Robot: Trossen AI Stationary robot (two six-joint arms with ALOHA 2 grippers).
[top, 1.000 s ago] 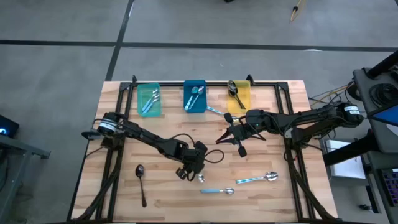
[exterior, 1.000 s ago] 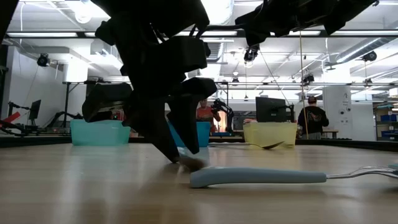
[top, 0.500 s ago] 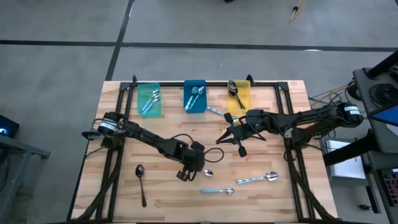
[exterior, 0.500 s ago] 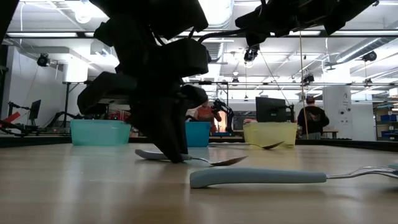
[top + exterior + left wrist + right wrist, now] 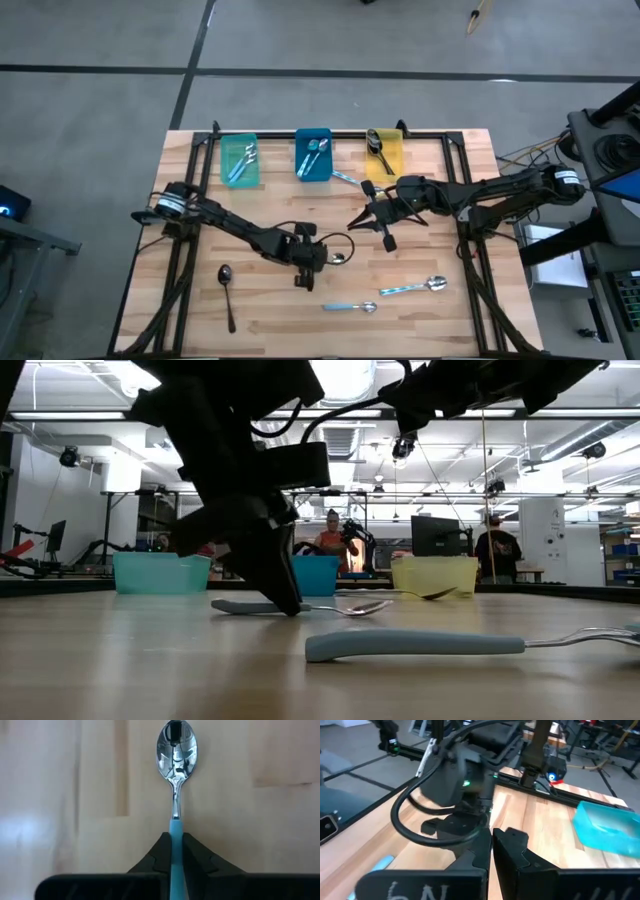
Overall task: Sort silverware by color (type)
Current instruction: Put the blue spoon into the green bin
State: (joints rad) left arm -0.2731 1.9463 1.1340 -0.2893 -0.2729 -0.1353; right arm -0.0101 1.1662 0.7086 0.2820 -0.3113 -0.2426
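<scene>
Since the earlier frames, the left gripper [image 5: 322,258] has drawn back toward the desk's middle and closed its fingers on the light-blue handle of a spoon [image 5: 175,780], which a second ago lay loose beside them. Its long axis runs straight out from the gripper, the silver bowl pointing toward the desk's right edge, lying level just above the wood in the low view. Nearer the far edge, the right gripper [image 5: 352,224] hangs with fingers pressed together, empty.

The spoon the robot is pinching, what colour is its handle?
Light blue, clearest in the left wrist view.
</scene>
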